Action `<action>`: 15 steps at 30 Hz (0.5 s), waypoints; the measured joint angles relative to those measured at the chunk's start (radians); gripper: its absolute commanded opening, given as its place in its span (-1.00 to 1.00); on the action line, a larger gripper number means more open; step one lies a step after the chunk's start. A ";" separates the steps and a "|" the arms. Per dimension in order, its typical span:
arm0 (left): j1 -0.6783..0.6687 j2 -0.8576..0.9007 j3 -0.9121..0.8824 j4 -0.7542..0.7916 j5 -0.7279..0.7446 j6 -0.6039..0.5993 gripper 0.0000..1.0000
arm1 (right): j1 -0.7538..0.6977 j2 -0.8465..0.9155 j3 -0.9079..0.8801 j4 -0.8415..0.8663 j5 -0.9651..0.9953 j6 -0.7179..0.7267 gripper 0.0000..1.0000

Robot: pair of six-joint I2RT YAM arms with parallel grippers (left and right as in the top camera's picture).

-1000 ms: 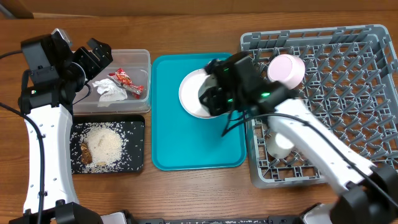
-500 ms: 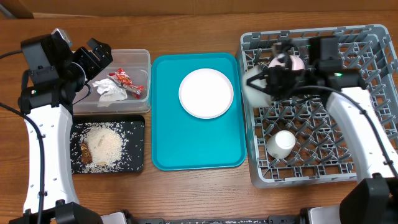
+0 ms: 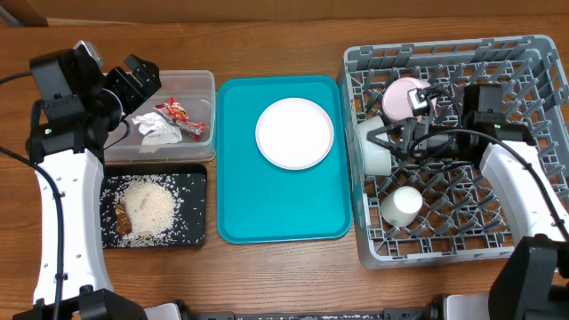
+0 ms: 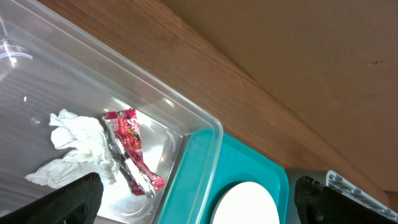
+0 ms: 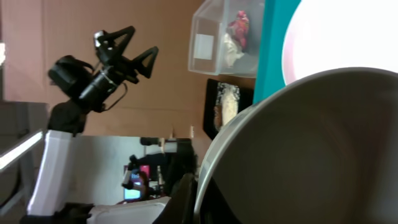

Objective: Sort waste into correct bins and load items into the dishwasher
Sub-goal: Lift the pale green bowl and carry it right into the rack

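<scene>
- Currently, the small pale bowl (image 3: 373, 148) is gripped at its rim by the closed right gripper (image 3: 392, 147), tilted on edge at the left side of the grey dish rack (image 3: 533, 46).
- A pale pink cup (image 3: 406, 98) and a white cup (image 3: 402, 204) are seen flanking it inside the rack.
- Left of the rack, the round plate (image 3: 294, 133) is seen on the teal tray (image 3: 267, 222).
- Farther left, the left gripper (image 3: 135, 78) is held wide open over the clear tub (image 3: 203, 82).
</scene>
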 measured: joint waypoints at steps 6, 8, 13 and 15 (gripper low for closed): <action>0.000 0.000 0.000 0.000 0.000 0.000 1.00 | -0.038 0.000 -0.041 0.008 -0.001 -0.004 -0.92; 0.000 0.000 0.000 0.000 0.000 0.000 1.00 | -0.050 0.000 -0.052 0.007 0.011 -0.004 -0.92; 0.000 0.000 0.000 0.000 0.000 0.000 1.00 | -0.072 0.000 -0.054 0.008 0.032 -0.004 -0.92; 0.000 0.000 0.000 0.000 0.000 0.000 1.00 | -0.077 0.000 -0.054 0.008 0.044 -0.004 -0.92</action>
